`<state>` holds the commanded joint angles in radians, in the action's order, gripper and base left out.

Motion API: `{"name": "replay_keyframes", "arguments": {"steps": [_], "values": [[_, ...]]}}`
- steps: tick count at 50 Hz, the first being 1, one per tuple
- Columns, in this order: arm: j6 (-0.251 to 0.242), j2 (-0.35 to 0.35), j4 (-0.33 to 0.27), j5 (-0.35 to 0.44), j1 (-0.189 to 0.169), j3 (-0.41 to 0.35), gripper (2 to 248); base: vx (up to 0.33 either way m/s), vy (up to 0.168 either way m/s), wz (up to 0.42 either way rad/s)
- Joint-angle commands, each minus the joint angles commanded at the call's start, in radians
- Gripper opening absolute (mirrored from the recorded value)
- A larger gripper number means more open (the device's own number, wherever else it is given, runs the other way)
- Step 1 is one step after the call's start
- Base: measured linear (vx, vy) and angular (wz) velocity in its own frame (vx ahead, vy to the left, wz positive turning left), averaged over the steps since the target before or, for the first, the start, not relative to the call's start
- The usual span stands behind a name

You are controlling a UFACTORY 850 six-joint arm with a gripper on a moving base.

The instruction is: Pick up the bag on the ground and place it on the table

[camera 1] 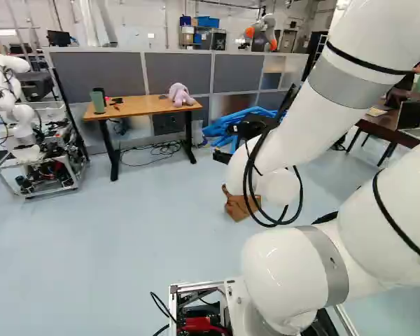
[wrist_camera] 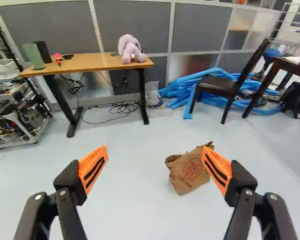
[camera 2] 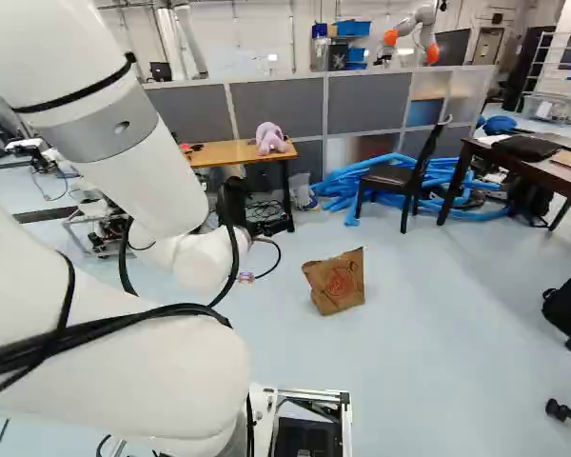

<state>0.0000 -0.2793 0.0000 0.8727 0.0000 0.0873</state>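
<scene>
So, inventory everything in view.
Crumpled paper bag: one, brown, on pale floor
Panelled partition: one, grey, across background
Rectangular wooden table: one, tan, before partition
Soft plush toy: one, lilac, on tan table
Long table: one, dark brown, right base view's right
High-backed chair: one, dark, beside long table
Long tubes: several, blue, behind chair
Other robots: two, mostly white, beside tan table, beyond partition
My arm: one, white, foreground
Gripper: one, black, orange-padded, open, on arm

I watched remotely through base cameras behind the arm (camera 1: 297, 140), left and right, looking ahead and slightly down, and a nearer, forward-facing wrist camera, all sharing the desk (wrist_camera: 90, 62) and bag (wrist_camera: 182, 175).
</scene>
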Motion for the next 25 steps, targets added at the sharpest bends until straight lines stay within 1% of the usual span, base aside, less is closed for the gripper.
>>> {"name": "replay_keyframes", "arguments": {"steps": [25], "values": [[0.000,0.000,0.000,0.000,0.000,0.000,247,0.138,-0.062,-0.334]]}}
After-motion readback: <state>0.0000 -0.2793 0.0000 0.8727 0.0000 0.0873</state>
